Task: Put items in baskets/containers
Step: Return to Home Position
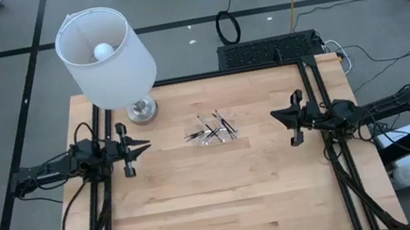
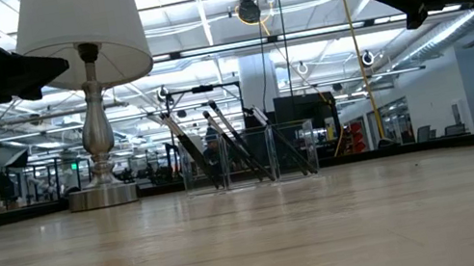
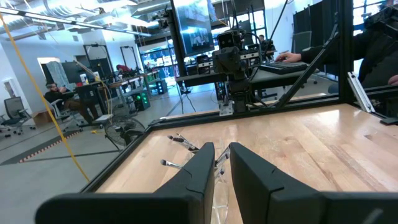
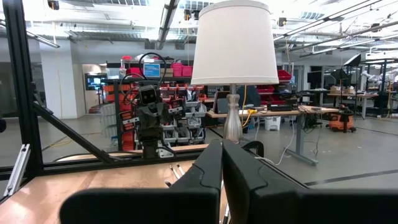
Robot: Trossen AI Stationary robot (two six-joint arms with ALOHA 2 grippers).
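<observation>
1. High view: the clear, upright three-compartment plastic holder (image 1: 211,135) sat near the lamp (image 1: 104,48) with its round metal base, on pale wood, with thin dark sticks (image 1: 216,125) crisscrossed inside.
2. Left gripper (image 1: 146,148) hung beside that lamp, its fingers slightly open and empty.
3. Right gripper (image 1: 274,115) hung well apart from the lamp, its fingers pressed together and empty

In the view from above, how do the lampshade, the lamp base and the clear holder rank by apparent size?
1. lampshade, though it is nearest the camera, which enlarges it.
2. clear holder.
3. lamp base, partly hidden under the shade.
</observation>
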